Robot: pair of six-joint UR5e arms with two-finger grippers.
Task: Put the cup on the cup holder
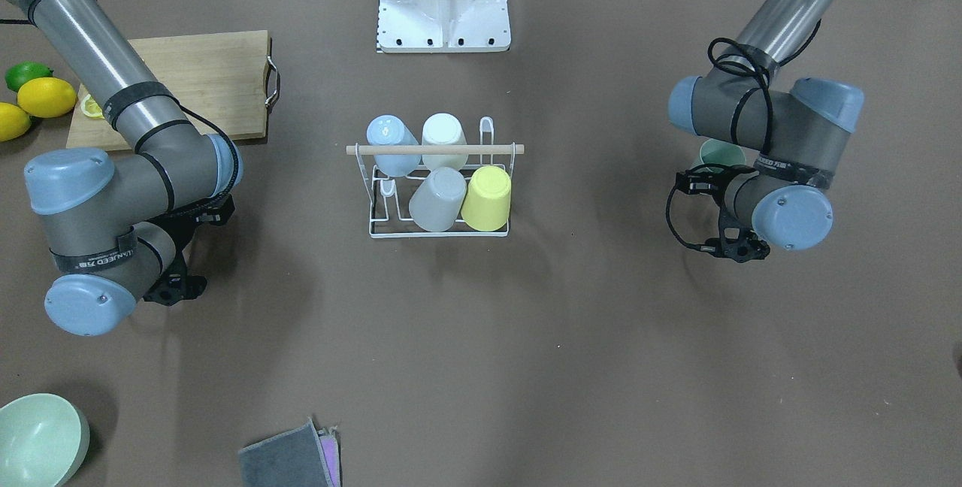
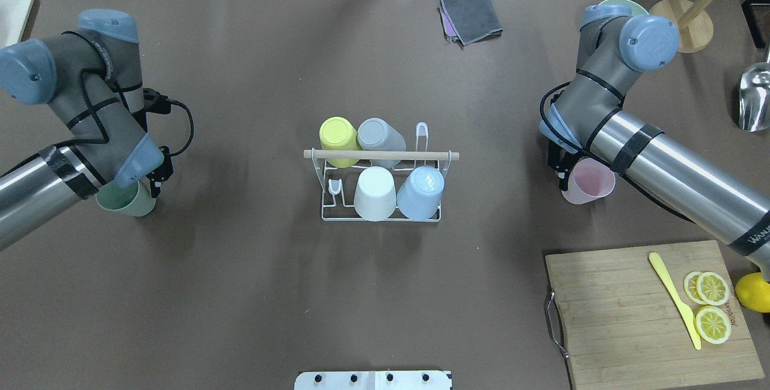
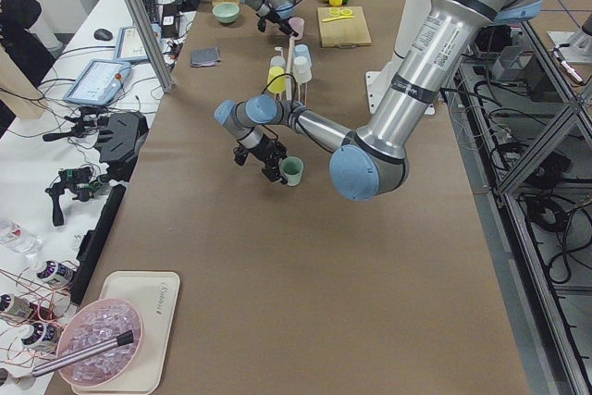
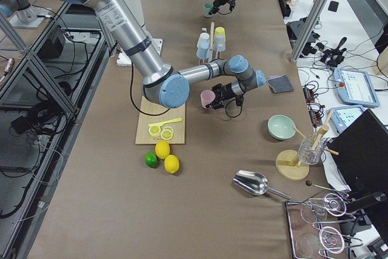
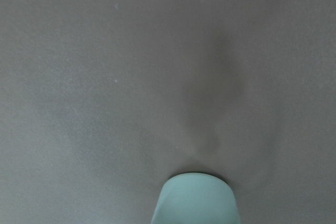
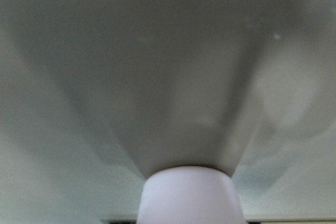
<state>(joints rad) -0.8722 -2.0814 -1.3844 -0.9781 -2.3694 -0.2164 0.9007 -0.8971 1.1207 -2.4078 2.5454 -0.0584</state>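
One brown matte counter [image 2: 240, 294] runs the full length of the cell. The surface is plain, with soft shadows under both arms. Along its far long edge there is an operator bench [image 3: 32, 191] with tablets and cables, plus aluminium posts [image 3: 139, 16].

The left arm [image 2: 72, 107] bends in over a green cup [image 2: 129, 203], the right arm [image 2: 662, 161] over a pink cup [image 2: 589, 182]. Both cups are upright, well apart from the rack, one out to each side.

The bamboo board [image 2: 631, 318] is on the right arm's side and carries lemon slices [image 2: 711, 287] and a yellow knife [image 2: 674, 301].

The cup holder [image 2: 379, 154] is dead centre, between the arms. Four cups sit upside down on its prongs: white cup [image 2: 374, 192], blue cup [image 2: 421, 191], grey cup [image 2: 380, 136], yellow cup [image 2: 338, 136]. Two prongs are bare, one at each end.

A grey cloth [image 2: 472, 17] lies near the far edge.

The left hand [image 2: 155, 180] and right hand [image 2: 563, 173] sit at the cup rims. The fingers don't show clearly enough in any view, so I can't tell whether either grip is closed. Each wrist view shows only a cup body against the counter.
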